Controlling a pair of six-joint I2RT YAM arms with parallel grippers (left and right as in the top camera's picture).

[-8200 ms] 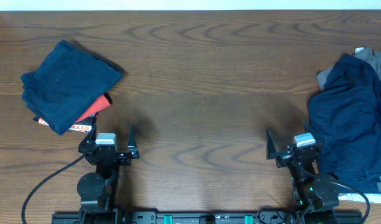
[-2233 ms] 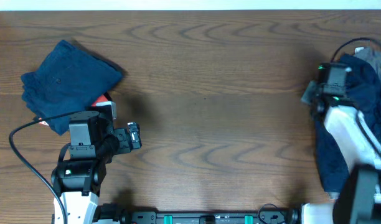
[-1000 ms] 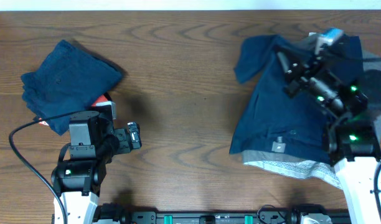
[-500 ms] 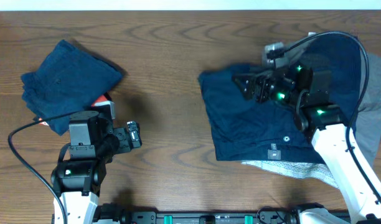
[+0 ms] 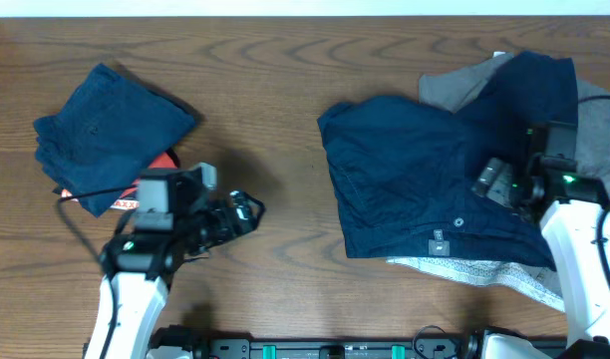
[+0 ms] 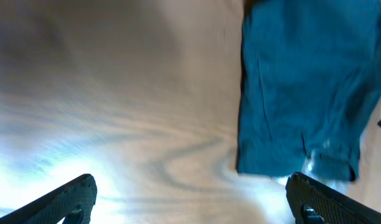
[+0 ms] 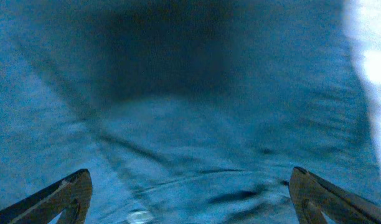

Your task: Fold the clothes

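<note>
The right gripper (image 5: 489,181) was wide open, with nothing between its fingers. It hung close over the dark blue garment (image 5: 405,170), whose cloth filled most of the right wrist view. The left gripper (image 5: 242,211) was also wide open and empty, over the bare table (image 5: 315,90) in the lower left of the overhead view, well apart from the garment. The garment lay rumpled in the right half, partly on top of a grey garment (image 5: 450,85). A folded blue pile (image 5: 111,130) sat in the upper left. I judge the step in hand was laying the garment out. Next, each gripper would need to pinch an edge and pull the cloth flat before any fold.
</note>
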